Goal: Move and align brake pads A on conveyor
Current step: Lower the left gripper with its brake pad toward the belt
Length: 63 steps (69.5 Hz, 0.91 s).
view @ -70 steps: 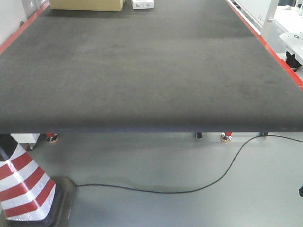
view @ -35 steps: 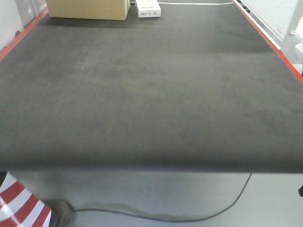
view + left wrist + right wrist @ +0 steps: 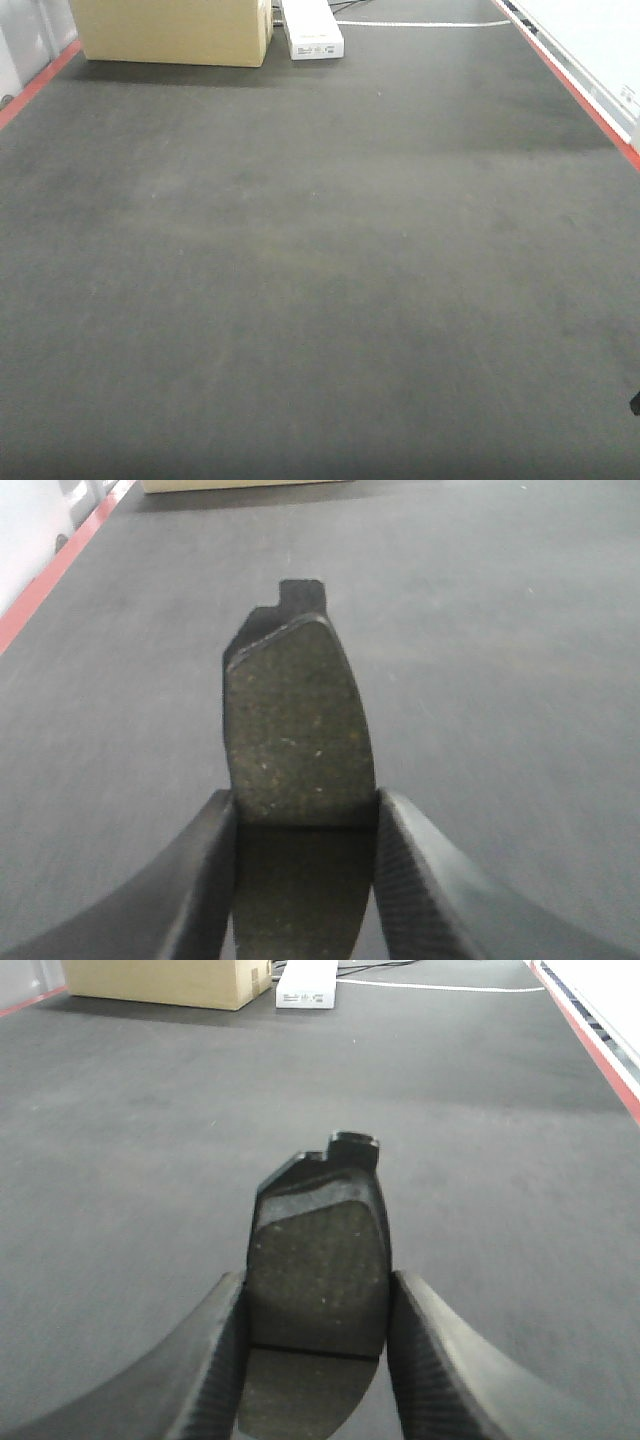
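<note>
Standing by the line, I am seeing the belt (image 3: 320, 280) lying bare across the whole front view, with no part set down on it. So by my reckoning the job is sitting at the carrying stage: two pads are being brought in, and placing and lining them up is all left to do. Any other pads are out of sight.

The left gripper (image 3: 303, 798) is pinching the left brake pad (image 3: 298, 730) by its near end, jaws closed snug against both long edges. The right gripper (image 3: 318, 1280) is doing the same with the right brake pad (image 3: 320, 1250). Both pads are sticking out forward over the belt; they are not touching it.

Each pad is showing a coarse, grainy, dark face flecked with pale specks, with rounded corners, a thin line across it near the fingers, and a small square tab jutting from the far end. The fingers (image 3: 200, 880) are looking black, smooth and curved. The belt is looking matte and felt-like, charcoal, with a red strip (image 3: 35, 85) along the edge. At the far end a tan cardboard box (image 3: 175, 30), a white box (image 3: 312, 30) and a white cable (image 3: 420, 23) are resting.
</note>
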### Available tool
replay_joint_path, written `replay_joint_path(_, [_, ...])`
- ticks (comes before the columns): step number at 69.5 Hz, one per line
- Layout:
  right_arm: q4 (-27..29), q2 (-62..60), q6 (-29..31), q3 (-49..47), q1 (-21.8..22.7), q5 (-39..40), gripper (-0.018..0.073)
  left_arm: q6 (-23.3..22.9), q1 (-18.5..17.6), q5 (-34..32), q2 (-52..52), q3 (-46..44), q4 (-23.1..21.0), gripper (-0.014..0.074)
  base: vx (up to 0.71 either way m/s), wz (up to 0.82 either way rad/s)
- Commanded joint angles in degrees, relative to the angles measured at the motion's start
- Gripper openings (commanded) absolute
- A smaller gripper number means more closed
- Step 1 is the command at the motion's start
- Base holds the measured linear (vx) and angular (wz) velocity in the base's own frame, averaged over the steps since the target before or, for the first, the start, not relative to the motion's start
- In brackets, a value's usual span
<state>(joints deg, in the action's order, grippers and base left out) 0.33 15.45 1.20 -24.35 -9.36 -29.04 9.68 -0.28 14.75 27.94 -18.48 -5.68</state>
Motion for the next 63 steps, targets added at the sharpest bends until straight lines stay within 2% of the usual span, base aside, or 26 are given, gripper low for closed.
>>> replay_joint_path(1, [-0.3,0.5,0.5,-1.8,0.1,5.3,-0.0007,-0.1,-0.2,-5.5,0.4,-1.6,-0.5,-0.0006,0.32,0.00])
replay_joint_path(35, [-0.3,0.5,0.5,-1.8,0.1,5.3,-0.0007,-0.1,-0.2,-5.5,0.4,-1.6,-0.5,-0.0006,0.27,-0.02])
replay_joint_path(63, [-0.3,0.5,0.5,-1.8,0.1,5.5,-0.0007,-0.1,-0.2,-5.5,0.4,-1.6,-0.5,-0.0006,0.13,0.02])
